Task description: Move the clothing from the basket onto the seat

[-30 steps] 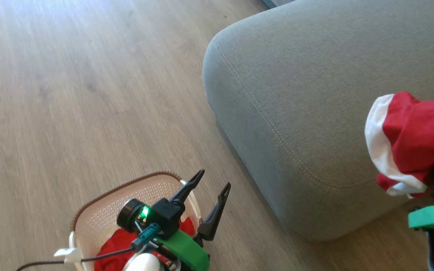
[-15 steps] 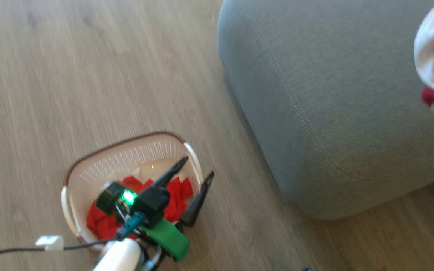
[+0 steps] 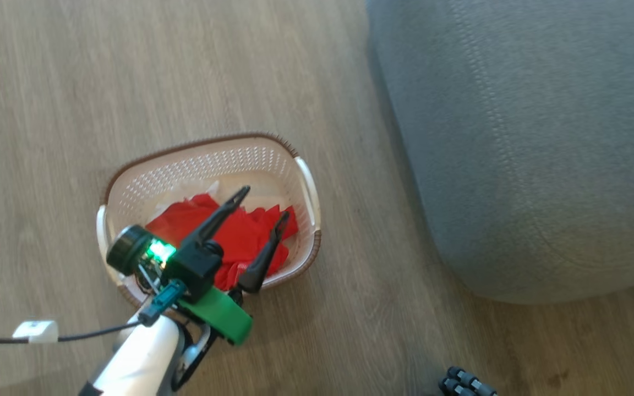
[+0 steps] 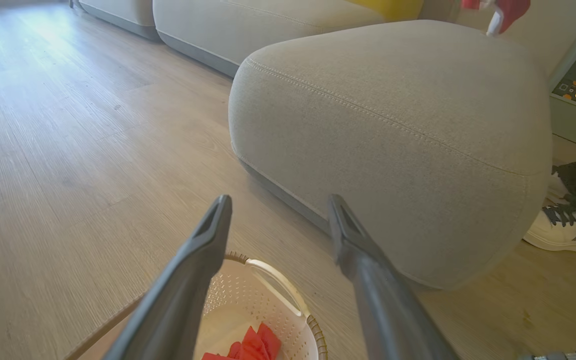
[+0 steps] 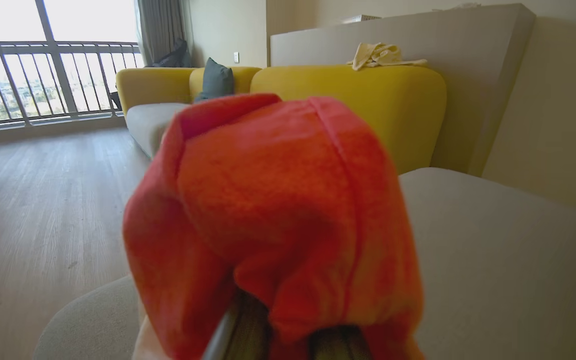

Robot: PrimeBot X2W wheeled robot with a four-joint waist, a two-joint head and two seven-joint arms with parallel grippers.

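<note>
**Head view:** left tool (image 3: 264,202) is open, fingers spread, nothing between them. It hangs over the laundry basket (image 3: 196,144), which sits on the wood floor (image 3: 75,82). Red clothing (image 3: 176,220) is bunched in the basket directly under the fingers. There is a pale patch on the basket floor past the fingertips; can't tell if it's a label or white cloth, nothing legible. White tag (image 3: 33,331) on the cable behind the tool is too blurred to read. Grey seat (image 3: 515,137) is off to the tool's right, apart from the basket.

**Left wrist view:** left tool (image 4: 279,200) has its fingers wide apart. Basket rim (image 4: 313,330) and a bit of red clothing (image 4: 255,345) are below them. The seat (image 4: 393,125) is ahead, with pale stitching along its edge. A red garment (image 4: 513,7) hangs above the seat's far side. A white sneaker (image 4: 558,230) is on the floor beside the seat.

**Right wrist view:** right tool (image 5: 280,340) is gripping the red garment (image 5: 278,210), fingertips buried in cloth. The seat (image 5: 493,260) is under and ahead of it, with a yellow sofa (image 5: 348,100) beyond.
</note>
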